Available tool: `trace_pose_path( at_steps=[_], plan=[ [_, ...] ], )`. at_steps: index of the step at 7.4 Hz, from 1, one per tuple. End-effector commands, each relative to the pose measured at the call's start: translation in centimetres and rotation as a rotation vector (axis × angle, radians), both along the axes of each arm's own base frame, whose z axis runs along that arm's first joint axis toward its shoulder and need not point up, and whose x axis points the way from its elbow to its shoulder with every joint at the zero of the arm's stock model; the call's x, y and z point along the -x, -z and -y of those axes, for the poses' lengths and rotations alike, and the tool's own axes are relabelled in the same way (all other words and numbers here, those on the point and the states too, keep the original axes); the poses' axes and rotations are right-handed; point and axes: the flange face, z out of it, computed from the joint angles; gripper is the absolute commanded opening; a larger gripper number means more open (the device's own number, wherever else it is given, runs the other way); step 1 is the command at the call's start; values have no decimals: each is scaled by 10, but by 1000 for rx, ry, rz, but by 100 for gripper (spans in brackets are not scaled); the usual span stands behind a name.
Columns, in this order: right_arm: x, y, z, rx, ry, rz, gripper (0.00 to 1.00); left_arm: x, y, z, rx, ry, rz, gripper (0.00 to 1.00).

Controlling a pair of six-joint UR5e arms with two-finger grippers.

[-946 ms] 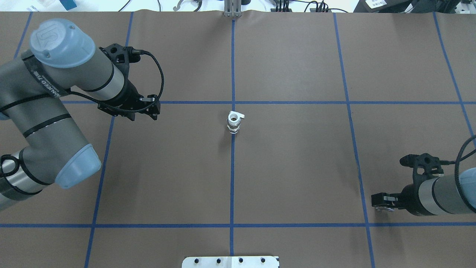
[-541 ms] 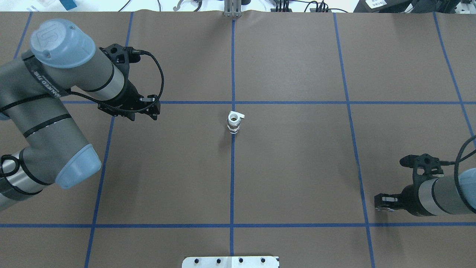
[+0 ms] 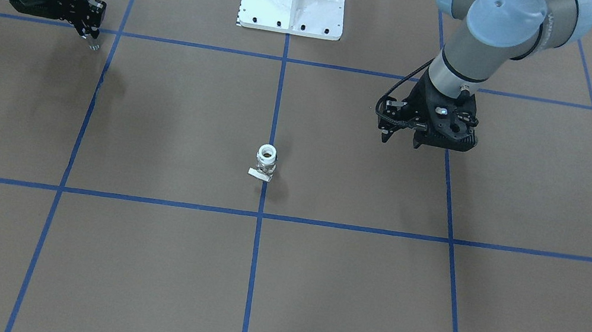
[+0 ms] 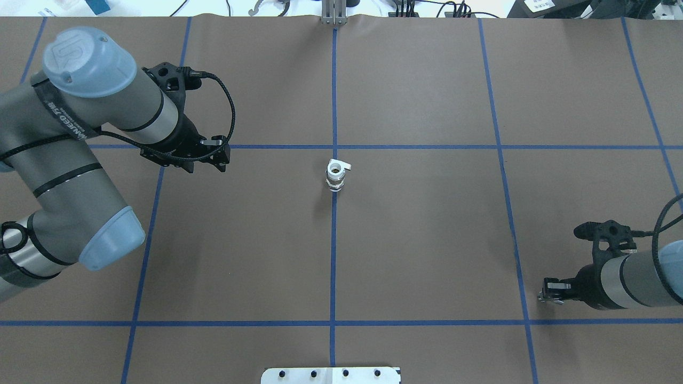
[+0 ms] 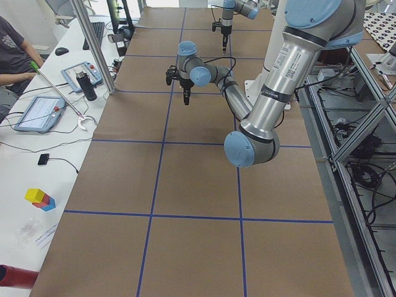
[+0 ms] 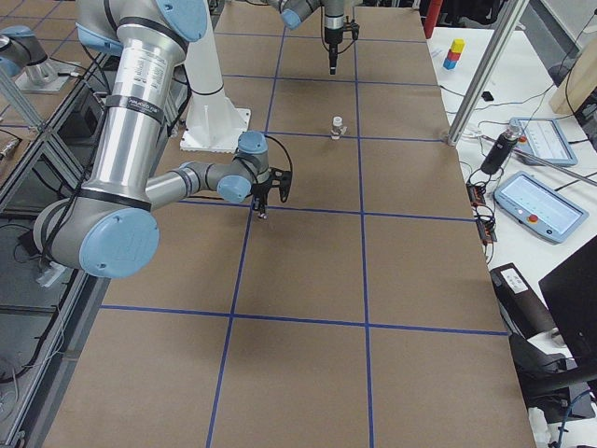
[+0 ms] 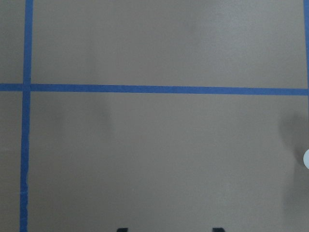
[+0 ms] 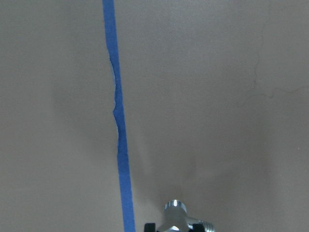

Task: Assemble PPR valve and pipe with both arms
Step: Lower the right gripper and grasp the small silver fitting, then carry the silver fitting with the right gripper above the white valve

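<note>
Chrome is glinting between the fingers of the right gripper, which is clamping the pipe, so that half of the job is looking secured. Over the last second this gripper has been closing on the pipe, so it is showing narrower from overhead; nothing else has been moving. The PPR valve is standing upright and unheld near the middle of the table, on the central blue tape line. Its open white collar is facing up, and it is sitting well apart from both grippers. I am reading this as the right arm readying the pipe for the join, while the valve is still waiting to be gripped. The left gripper is hanging with its fingers spread and empty, pointing down over the table on the valve's left-edge side, its arm folding back at the elbow toward the left edge. The right forearm is reaching in low from the right edge, its gripper pointing down, just over the table.
</note>
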Motion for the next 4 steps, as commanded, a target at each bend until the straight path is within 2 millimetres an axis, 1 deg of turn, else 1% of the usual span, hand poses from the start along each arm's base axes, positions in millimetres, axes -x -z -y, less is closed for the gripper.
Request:
trace_pose_path(
  at_steps=[1, 2, 3, 4],
  plan=[
    [-11, 16, 21, 33, -27, 39, 0, 1, 1, 0, -1, 2, -1, 66],
    [-5, 38, 52, 85, -54, 39, 0, 3, -2, -1, 1, 1, 1, 66],
    [11, 92, 98, 132, -91, 37, 0, 12, -11, -6, 6, 4, 6, 66],
    [45, 161, 132, 148, -103, 10, 0, 23, -22, -5, -13, -17, 14, 66]
  ],
)
